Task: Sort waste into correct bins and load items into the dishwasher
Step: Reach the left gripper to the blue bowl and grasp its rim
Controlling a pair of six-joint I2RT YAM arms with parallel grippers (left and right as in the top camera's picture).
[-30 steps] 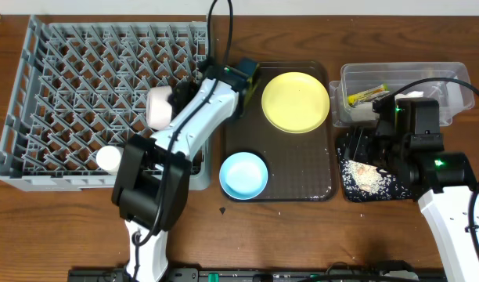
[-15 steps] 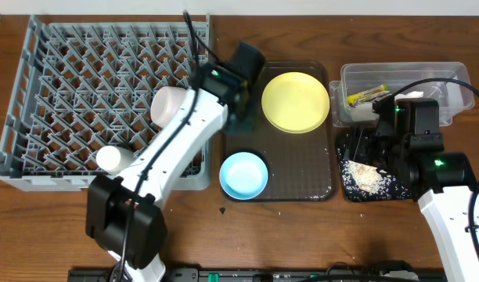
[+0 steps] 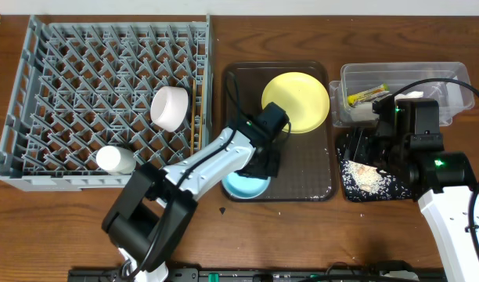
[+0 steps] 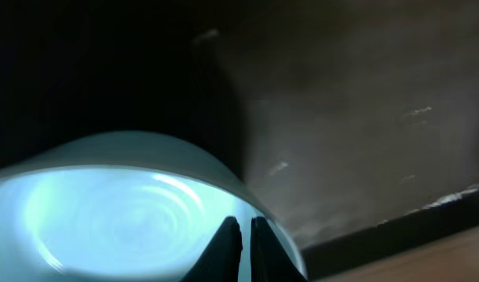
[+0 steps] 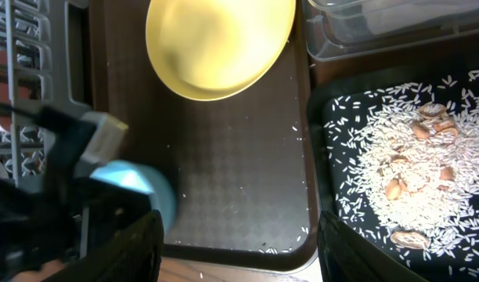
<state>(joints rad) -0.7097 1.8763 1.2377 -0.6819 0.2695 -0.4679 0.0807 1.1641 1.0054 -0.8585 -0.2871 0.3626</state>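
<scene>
Now, begin with the grey dish rack (image 3: pixel 106 47), the biggest thing on the surface. It lies at about 10 o'clock from your left end effector (image 4: pixel 239 239). Between the two sits the dark brown serving tray (image 3: pixel 298 168), whose 9 o'clock edge runs just beside the rack's right wall.

The light blue bowl (image 3: pixel 238 188) rests in the tray's 7 o'clock corner, with the yellow plate (image 3: pixel 295 102) at the tray's 1 o'clock. The bowl is round, so it has no long axis to line up; only its rim matters. Your left arm is on it, while your right arm is well apart at 3 o'clock.

In the left wrist view the left end effector has its fingers pinched together across the bowl's near rim, one tip inside and one outside. I judge that to be a grip. The likely step is to shift the bowl slightly toward the tray's middle, away from the white bowl (image 3: pixel 170 107) and white cup (image 3: pixel 113 160) already racked.

Your right end effector (image 5: pixel 239 227) hangs with fingers wide apart, holding nothing, near the black tray (image 3: pixel 347 188).
</scene>
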